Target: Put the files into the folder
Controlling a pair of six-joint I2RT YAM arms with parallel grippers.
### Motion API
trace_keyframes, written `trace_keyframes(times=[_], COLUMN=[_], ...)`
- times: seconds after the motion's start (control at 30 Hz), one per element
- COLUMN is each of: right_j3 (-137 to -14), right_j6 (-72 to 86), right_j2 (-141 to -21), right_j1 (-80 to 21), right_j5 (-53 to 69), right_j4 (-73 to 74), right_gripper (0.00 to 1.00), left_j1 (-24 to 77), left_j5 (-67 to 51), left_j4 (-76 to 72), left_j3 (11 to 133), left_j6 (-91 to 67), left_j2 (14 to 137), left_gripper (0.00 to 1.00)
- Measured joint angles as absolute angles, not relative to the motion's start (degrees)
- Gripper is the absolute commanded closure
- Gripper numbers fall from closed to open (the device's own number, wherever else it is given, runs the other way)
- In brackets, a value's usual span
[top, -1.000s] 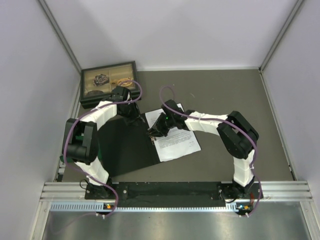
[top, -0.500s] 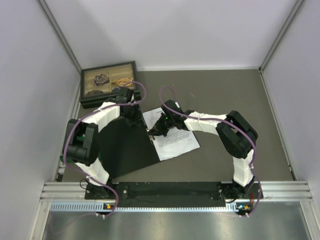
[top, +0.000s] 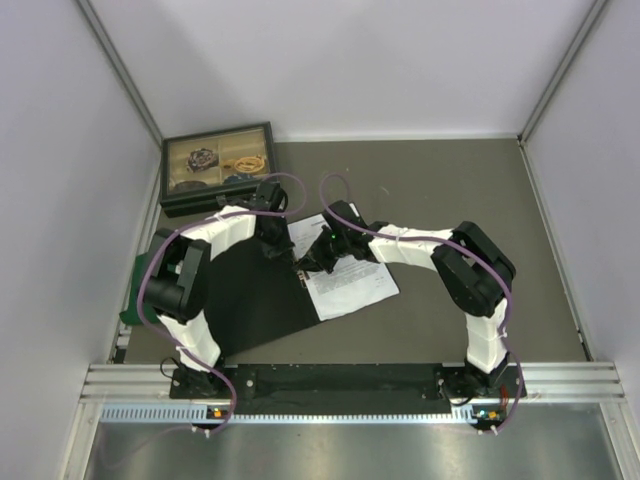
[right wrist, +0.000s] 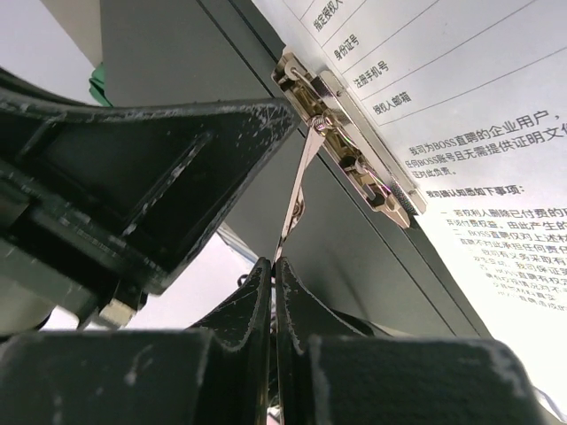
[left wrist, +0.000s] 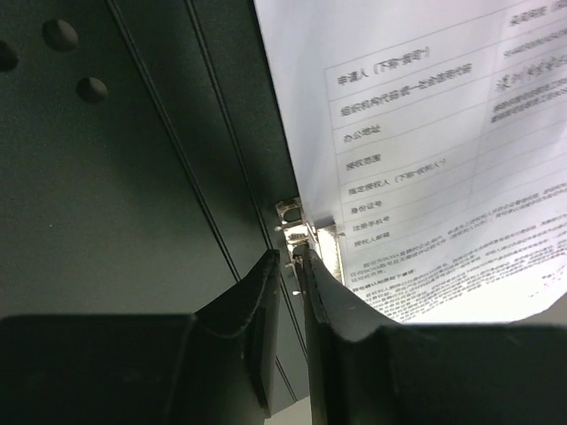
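Two wrist views alone show right gripper (right wrist: 273, 264) pinching the clip lever (right wrist: 297, 190), left gripper (left wrist: 292, 253) narrowly parted.

A matte grey-brown table (top: 450, 200) carries an open black flat folder (top: 250, 300) at near left, a black glass-lidded box (top: 215, 160) at far left, and a green cloth (top: 129, 314) at its left edge.
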State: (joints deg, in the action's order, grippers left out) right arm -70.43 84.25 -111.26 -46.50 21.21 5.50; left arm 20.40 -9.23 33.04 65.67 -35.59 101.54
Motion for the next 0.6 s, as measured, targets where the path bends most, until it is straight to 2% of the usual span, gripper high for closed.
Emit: trace_keyframes(times=[0.6], right_j3=[-69.73], right_j6=[82.11], right_j2=[-111.26], right_j1=[-46.57], right_j5=[21.74], right_j4=[5.21], right_gripper=[1.0], left_j1=[20.78], left_j5=[-7.25], left_j4=[32.01], left_j3=[65.76], left_j6=[-35.83], left_j2=[104.12], left_gripper=[0.86])
